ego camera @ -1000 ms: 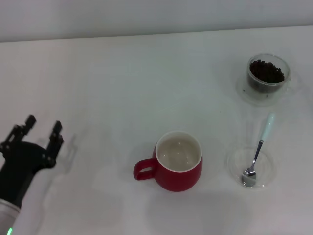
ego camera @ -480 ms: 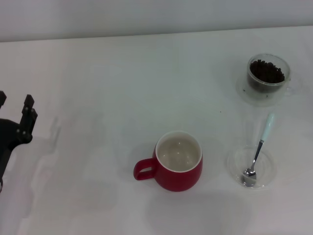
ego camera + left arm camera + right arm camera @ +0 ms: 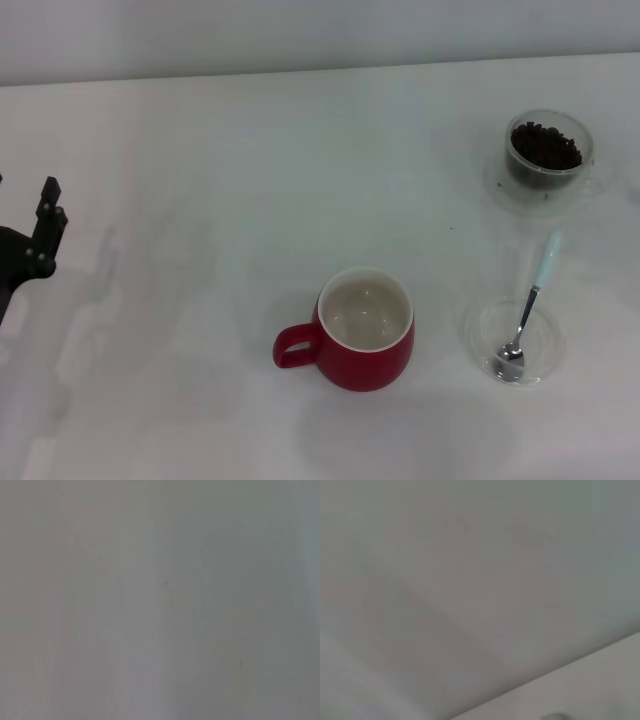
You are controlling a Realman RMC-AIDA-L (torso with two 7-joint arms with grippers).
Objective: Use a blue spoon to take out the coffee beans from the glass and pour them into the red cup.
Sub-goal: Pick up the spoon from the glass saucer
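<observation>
Blue spoon (image 3: 527,315) is left untouched in a clear dish (image 3: 482,343), right of the red cup (image 3: 366,328). Left end effector (image 3: 45,222), withdrawn leftward, is seen empty; its fingers are part open. Scooping not begun.

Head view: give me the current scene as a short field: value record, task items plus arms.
blue spoon: bowl resting in a shallow clear dish, pale handle angled up over the dish rim toward the glass; not held
glass: upright, far right of the table
coffee beans: inside the glass
red cup: upright, centre front, handle toward robot's left, no beans visible inside
left pincer: at the left edge, mostly out of frame, nothing in it
right pincer: not in view
</observation>
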